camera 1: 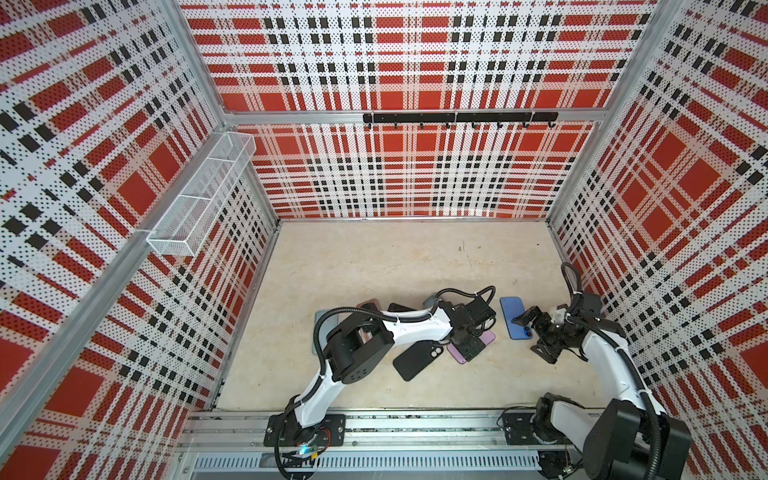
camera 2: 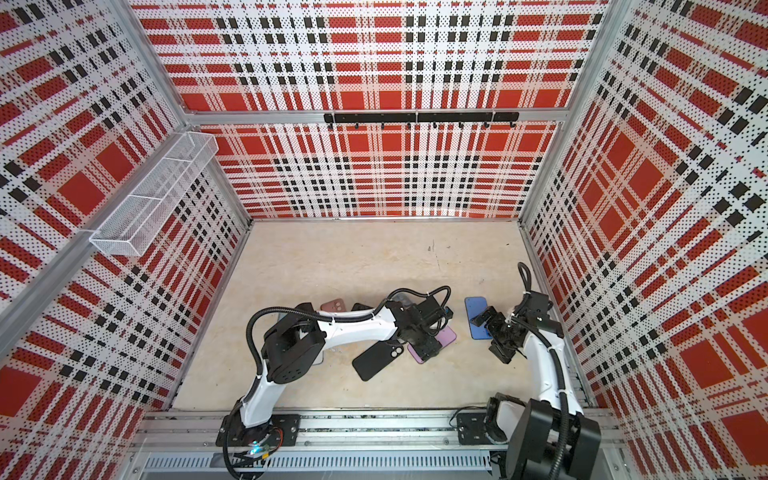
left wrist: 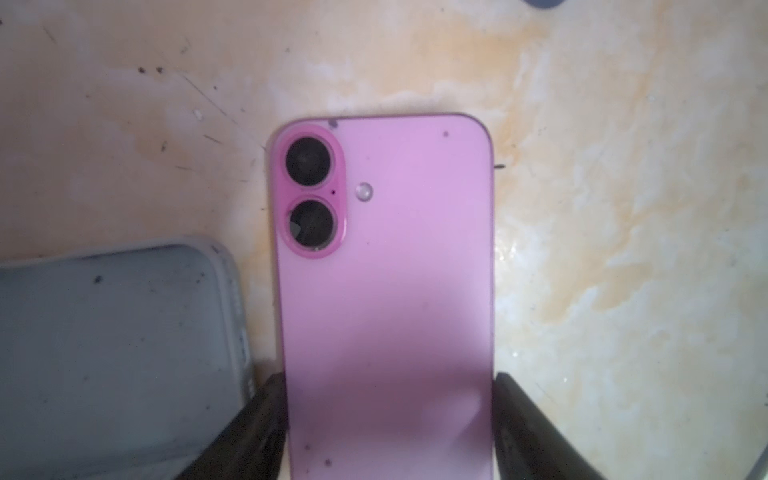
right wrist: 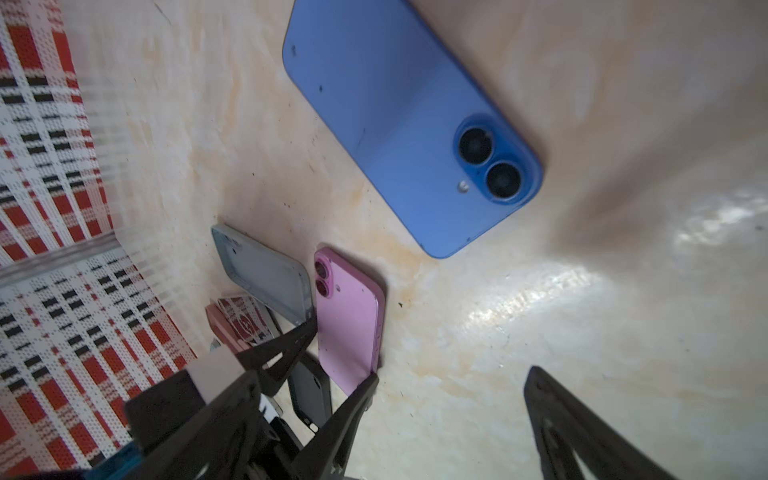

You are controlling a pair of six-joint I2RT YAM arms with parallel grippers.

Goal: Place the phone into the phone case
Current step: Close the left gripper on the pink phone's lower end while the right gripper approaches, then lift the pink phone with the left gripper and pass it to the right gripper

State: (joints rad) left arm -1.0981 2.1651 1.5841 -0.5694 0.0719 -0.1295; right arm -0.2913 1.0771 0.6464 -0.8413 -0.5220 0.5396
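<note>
Black fingers [left wrist: 257, 424] of the left gripper [left wrist: 384, 382] are clamped on the two long edges of the pink phone [left wrist: 386, 270], near its lower end. That phone lies back up between them on the beige marbled table [left wrist: 623, 208], and its twin-lens camera end reaches out past the fingertips. Just beside one finger, alongside the phone, sits a grey-blue case [left wrist: 116, 353] with its hollow side up. A black case [camera 1: 417, 359] lies near the gripper on the side away from the right arm. On the opposite side, the right gripper [camera 1: 524, 336] stands with its jaws spread wide. A blue phone [camera 1: 514, 318] lies back up beneath one of its fingers, and that finger does not touch it.
</note>
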